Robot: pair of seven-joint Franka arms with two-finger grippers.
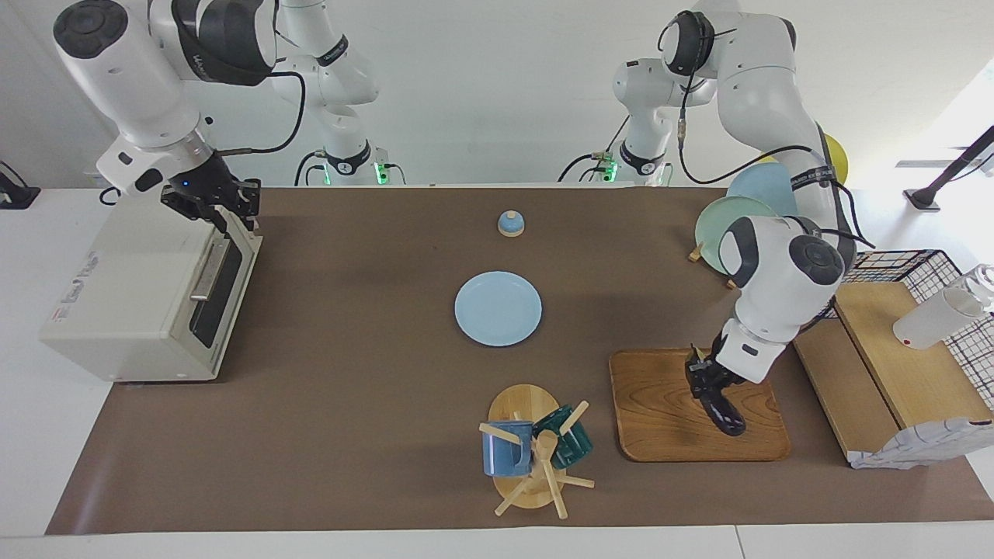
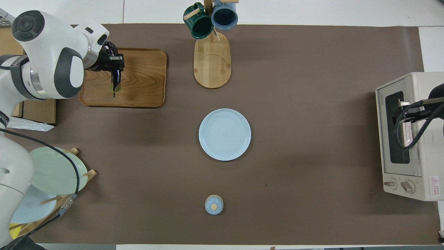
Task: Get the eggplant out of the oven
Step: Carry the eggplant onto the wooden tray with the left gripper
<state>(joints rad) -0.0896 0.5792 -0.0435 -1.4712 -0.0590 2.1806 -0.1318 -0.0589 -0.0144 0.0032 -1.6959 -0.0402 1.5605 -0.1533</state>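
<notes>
Slim glossy purple-black eggplant (image 1: pixel 723 407)

Light blue plate (image 1: pixel 498 308) sits mid-table. Wooden tray (image 1: pixel 660 419) lies beside the mug rack (image 1: pixel 532 454), farther from the robots than that plate

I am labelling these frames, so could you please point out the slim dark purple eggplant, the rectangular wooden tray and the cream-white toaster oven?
slim dark purple eggplant (image 1: pixel 728 417), facing view, glossy lower body.
rectangular wooden tray (image 2: pixel 144 80), overhead view, bare wood.
cream-white toaster oven (image 1: pixel 116 287), facing view, top panel.
</notes>
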